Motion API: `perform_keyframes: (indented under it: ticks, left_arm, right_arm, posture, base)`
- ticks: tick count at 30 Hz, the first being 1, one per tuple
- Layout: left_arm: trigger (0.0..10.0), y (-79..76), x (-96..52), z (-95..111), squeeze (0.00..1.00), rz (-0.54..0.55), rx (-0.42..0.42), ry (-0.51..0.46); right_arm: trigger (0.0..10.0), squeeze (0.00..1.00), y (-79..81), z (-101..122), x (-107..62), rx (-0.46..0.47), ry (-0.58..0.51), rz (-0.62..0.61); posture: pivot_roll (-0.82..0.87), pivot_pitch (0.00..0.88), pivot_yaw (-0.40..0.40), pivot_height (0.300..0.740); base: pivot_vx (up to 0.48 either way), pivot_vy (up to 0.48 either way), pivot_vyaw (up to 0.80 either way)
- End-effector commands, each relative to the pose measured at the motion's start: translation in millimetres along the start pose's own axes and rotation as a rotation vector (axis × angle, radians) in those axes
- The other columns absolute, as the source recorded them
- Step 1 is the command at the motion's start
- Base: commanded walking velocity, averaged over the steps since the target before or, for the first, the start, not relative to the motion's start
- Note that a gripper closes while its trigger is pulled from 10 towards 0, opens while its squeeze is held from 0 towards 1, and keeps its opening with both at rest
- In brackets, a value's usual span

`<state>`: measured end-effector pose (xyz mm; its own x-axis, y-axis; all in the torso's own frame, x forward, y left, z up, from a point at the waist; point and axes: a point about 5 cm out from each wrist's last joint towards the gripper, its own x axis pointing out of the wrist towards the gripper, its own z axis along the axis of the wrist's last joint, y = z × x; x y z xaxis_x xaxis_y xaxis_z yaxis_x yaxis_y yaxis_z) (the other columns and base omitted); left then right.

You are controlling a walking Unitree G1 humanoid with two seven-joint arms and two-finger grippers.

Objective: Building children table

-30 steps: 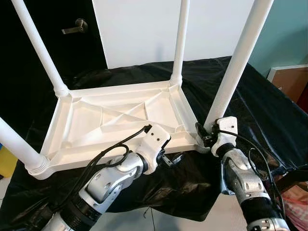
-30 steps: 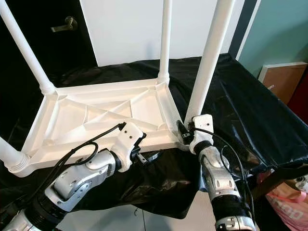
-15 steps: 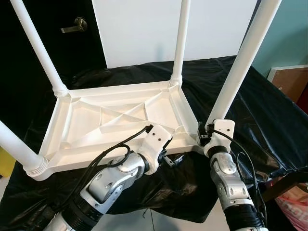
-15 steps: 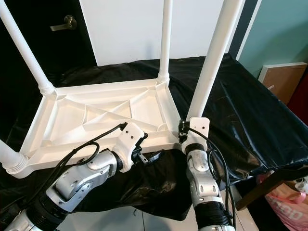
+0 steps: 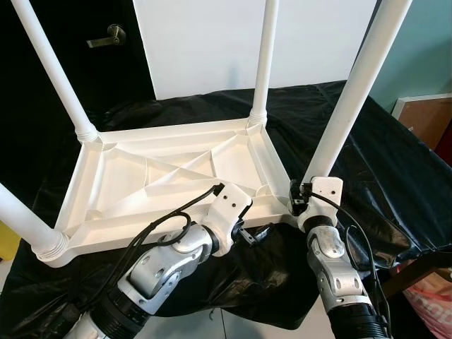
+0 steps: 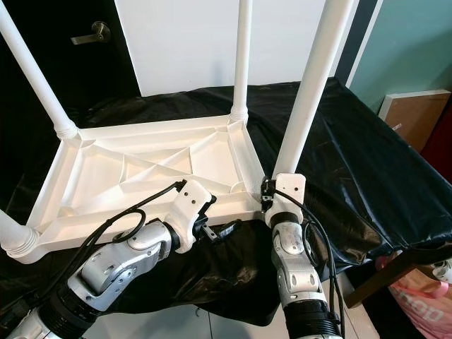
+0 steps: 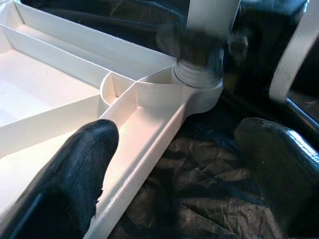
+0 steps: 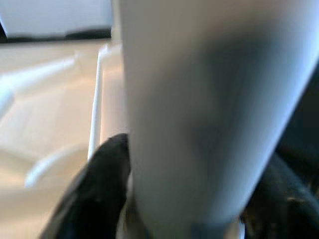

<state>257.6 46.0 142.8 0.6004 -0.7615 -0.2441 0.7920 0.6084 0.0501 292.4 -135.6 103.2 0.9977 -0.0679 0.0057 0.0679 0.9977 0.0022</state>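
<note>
Already, head views: upturned white plastic tabletop [image 5: 169, 176] lies on black cloth [image 5: 367, 155], four legs standing in it.
Left wrist: left gripper [image 7: 179, 164] spread astride tabletop's near rim.
Right wrist: right gripper [image 8: 194, 199] clamps near-right white plastic leg [image 8: 209, 99]; likely seating it.

- A surface draped in a crinkled black cloth [image 5: 339, 134] carries everything; the cloth hangs over its near edge.
- An upturned white plastic tabletop [image 5: 176, 180] lies flat on the cloth, its ribbed underside up.
- Four white legs stand up from its corners.
</note>
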Motion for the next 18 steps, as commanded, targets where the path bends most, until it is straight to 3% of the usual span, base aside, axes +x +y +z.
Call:
perform_keyframes:
  ticks: [1, 5, 12, 14, 18]
  left_arm:
    - [10.0, -9.2, -0.9, -4, 0.0, -0.162, 0.0, 0.021]
    - [10.0, -9.5, -0.8, -4, 0.0, -0.16, -0.004, 0.021]
    - [10.0, -9.2, -0.6, -4, 0.0, -0.157, -0.006, 0.021]
    - [10.0, -8.2, -0.9, -4, 0.0, -0.152, -0.009, 0.02]
    - [10.0, -7.4, -1.1, -4, 0.0, -0.148, -0.009, 0.02]
  right_arm:
    - [10.0, 1.0, 2.8, -3, -1.4, -0.006, 0.01, 0.027]
    - [10.0, 1.0, -1.0, 7, -6.1, -0.007, -0.061, 0.098]
    - [10.0, 1.0, -8.0, 12, -9.4, -0.011, -0.092, 0.158]
    - [10.0, 1.0, -26.5, 16, -10.6, -0.016, -0.104, 0.245]
    - [10.0, 1.0, -39.9, 19, -10.0, -0.035, -0.106, 0.307]
  posture:
    - [-0.12, 0.0, -0.008, 0.74]
    - [-0.12, 0.0, -0.011, 0.74]
    - [-0.12, 0.0, -0.014, 0.74]
    - [-0.12, 0.0, -0.015, 0.74]
    - [-0.12, 0.001, -0.01, 0.74]
  base:
    - [0.0, 0.0, 0.0]
    - [0.0, 0.0, 0.0]
    - [0.0, 0.0, 0.0]
    - [0.0, 0.0, 0.0]
    - [0.0, 0.0, 0.0]
